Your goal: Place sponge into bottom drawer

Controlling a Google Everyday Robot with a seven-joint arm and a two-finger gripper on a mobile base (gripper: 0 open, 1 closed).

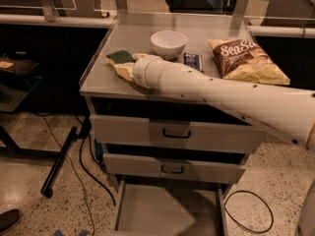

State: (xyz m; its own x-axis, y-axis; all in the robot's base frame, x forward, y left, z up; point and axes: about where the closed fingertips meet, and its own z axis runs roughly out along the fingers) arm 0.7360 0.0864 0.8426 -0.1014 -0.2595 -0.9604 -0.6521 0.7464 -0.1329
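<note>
**Desk [134, 33] holds sponge [119, 57], bottom drawer [167, 211] open**

Grey desk carries the sponge at its left front, the tool [127, 69] right against it; whether it grips, I cannot tell. Bottom drawer stands pulled out below. Lift and drop remain.

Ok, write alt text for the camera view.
The white arm reaches across the cabinet top, its gripper at the sponge near the cabinet top's left edge. A bowl, a dark packet and a chip bag sit nearby; the bottom drawer below stands open.
</note>
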